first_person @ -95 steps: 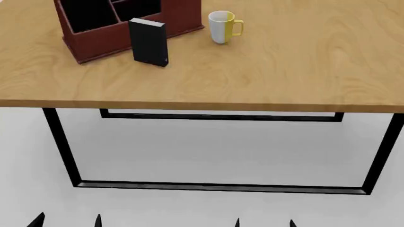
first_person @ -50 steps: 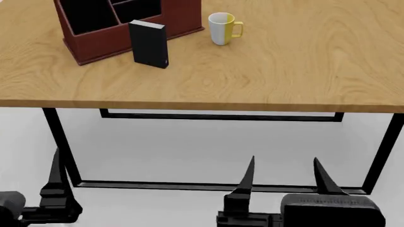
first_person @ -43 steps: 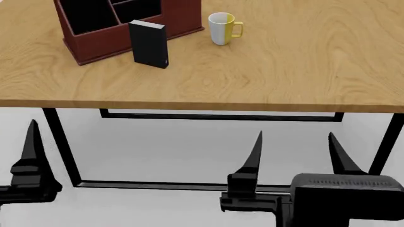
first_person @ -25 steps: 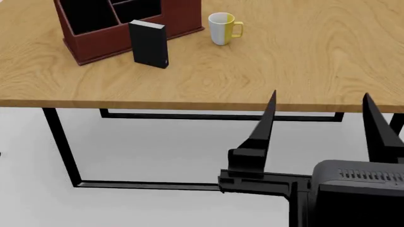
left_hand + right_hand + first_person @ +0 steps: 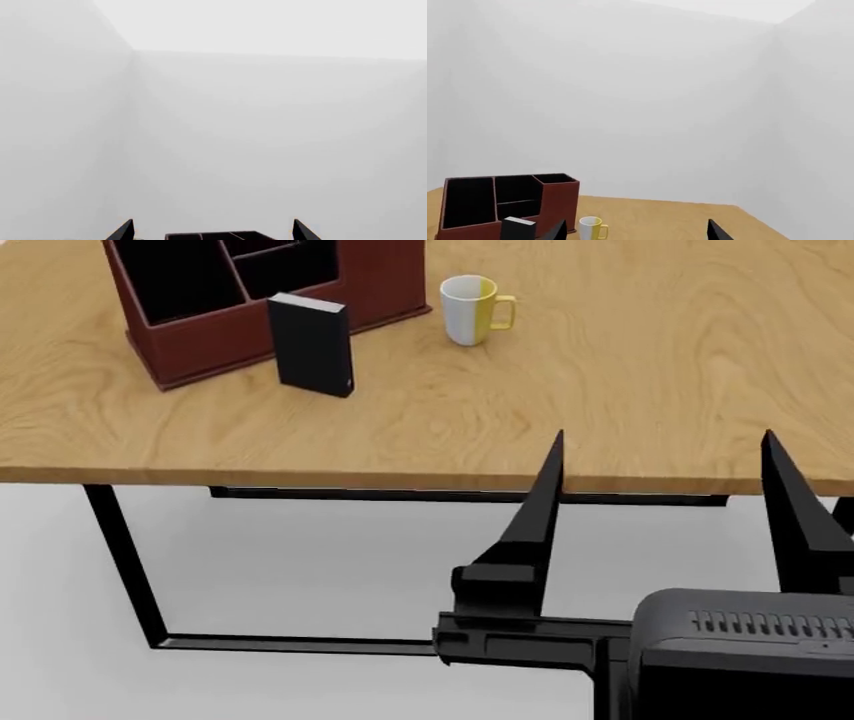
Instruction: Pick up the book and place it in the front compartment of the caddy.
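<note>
Raised nearer the table (image 5: pixel 694 370) edge, the empty, wide-open right gripper (image 5: pixel 663 480) was best steered toward eleven o'clock, straddling the upright book (image 5: pixel 311 344).

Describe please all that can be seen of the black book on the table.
The book is small, thick and black, like a matte hardcover. It stands upright on the wooden table, just before the front wall of the red-brown caddy; whether they touch is unclear. No gripper touches it. The right wrist view shows only its top.
</note>
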